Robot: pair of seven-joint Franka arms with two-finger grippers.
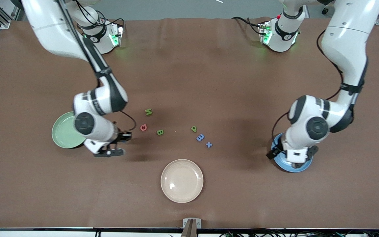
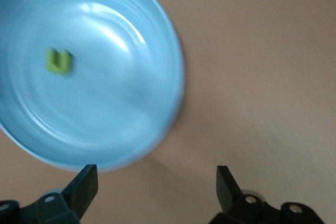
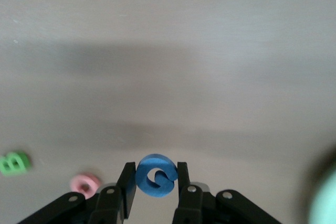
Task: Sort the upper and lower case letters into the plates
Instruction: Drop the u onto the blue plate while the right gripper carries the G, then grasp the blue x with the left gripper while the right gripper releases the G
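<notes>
Holding a blue letter [image 3: 156,176] tight in my right tool [image 3: 155,184] beside the green plate [image 1: 63,132], I should lift gently. My left tool [image 2: 156,182] hangs open over the blue plate [image 2: 157,35].

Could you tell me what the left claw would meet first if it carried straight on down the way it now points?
Probably the sky blue plate: the open left claw hangs over its rim, clear of the green letter lying inside. Its other finger may meet the bare table instead; depth is unclear.

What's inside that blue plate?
One small green letter lies in the blue plate. From the front, the left arm covers most of the plate, hiding the letter.
</notes>
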